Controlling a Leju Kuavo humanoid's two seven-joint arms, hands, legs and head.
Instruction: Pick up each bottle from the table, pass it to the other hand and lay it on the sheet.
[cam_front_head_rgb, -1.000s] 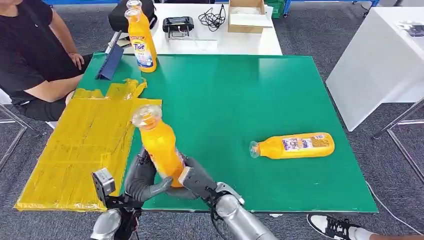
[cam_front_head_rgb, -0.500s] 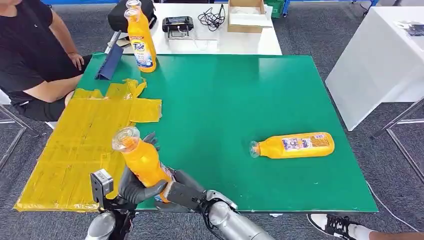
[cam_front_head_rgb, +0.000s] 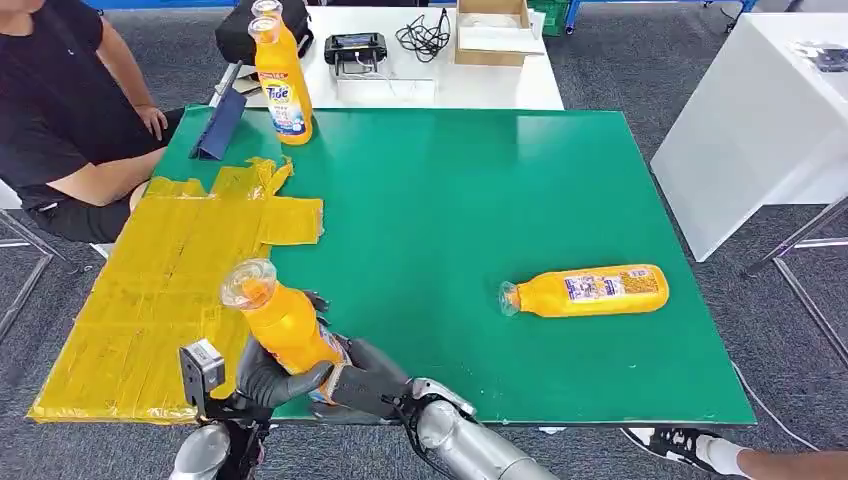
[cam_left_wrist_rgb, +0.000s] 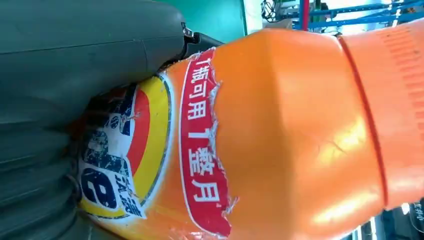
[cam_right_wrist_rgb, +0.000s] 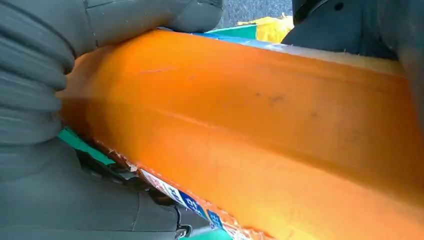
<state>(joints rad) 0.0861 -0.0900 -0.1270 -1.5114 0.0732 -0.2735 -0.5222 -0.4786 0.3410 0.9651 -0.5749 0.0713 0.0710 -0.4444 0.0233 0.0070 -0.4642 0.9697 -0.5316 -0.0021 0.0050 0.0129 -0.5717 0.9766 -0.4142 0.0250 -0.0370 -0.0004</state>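
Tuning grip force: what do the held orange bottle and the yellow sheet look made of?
Orange detergent bottle, gripped by the left hand and right hand: likely glossy moulded plastic, going by the highlights and ridged cap in the left wrist view; its paper-like label is torn. Yellow sheet: seemingly overlapping glossy tape strips, with seams and wrinkles showing.

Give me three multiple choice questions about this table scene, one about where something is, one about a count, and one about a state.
1. Where does the lying bottle rest?
A. yellow sheet
B. green table
C. white desk

2. How many orange bottles are in the head view?
A. two
B. four
C. five

3. The bottle at the table's near edge is:
A. held by both hands
B. lying flat
C. held by a person

Answers: 1 B, it lies on the green table. 2 B, one held, one lying, two standing. 3 A, left hand and right hand grip it.
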